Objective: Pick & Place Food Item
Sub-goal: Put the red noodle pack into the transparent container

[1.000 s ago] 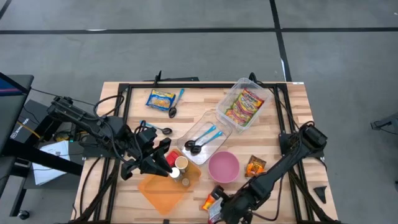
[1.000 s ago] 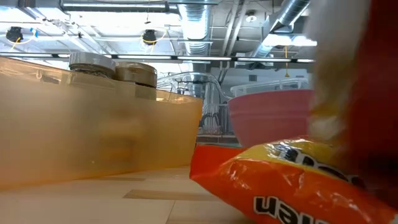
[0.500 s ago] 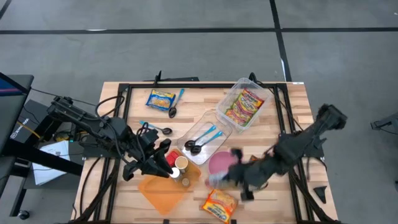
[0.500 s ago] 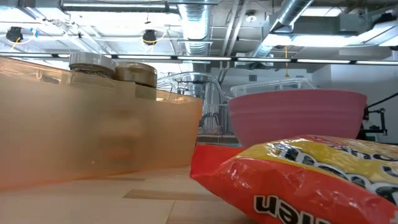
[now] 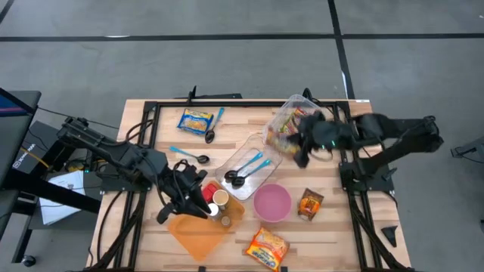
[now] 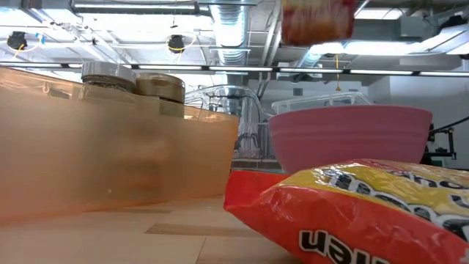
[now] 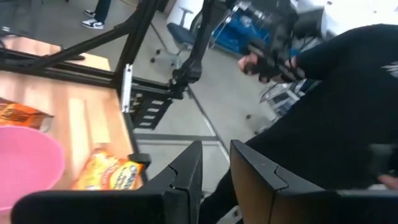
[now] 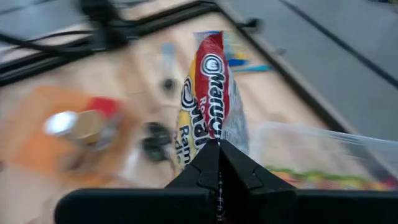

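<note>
Wooden table (image 5: 155,234); right hand (image 8: 217,152) clenched on noodle packet (image 8: 208,93); left hand's (image 5: 198,204) state: part open, empty.

Right gripper (image 8: 219,163): no longer low at the table's near edge by the orange noodle packet (image 5: 266,247); now raised over the clear container (image 5: 281,125) at the far right.
Ramen packet (image 8: 208,93): lifted off the table, now pinched in the right gripper's closed fingers.
Low view: the blur that blocked its right side is gone; the pink bowl (image 6: 344,136) shows whole.
</note>
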Robot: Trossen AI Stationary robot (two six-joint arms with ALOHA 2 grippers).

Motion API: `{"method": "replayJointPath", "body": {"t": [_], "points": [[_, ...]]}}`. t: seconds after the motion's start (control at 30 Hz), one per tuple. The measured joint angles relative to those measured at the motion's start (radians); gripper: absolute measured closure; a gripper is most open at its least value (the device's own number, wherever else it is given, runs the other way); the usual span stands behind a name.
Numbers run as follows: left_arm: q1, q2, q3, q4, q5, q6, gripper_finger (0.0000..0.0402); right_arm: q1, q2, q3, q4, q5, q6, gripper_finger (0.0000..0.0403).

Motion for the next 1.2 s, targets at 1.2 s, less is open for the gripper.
{"method": "replayJointPath", "body": {"t": [1.2], "points": [[0.125, -0.138, 0.0, -0.074, -0.097, 0.188, 0.0325, -0.449, 0.01, -0.538, 0.319, -0.333, 0.005, 0.0403]]}}
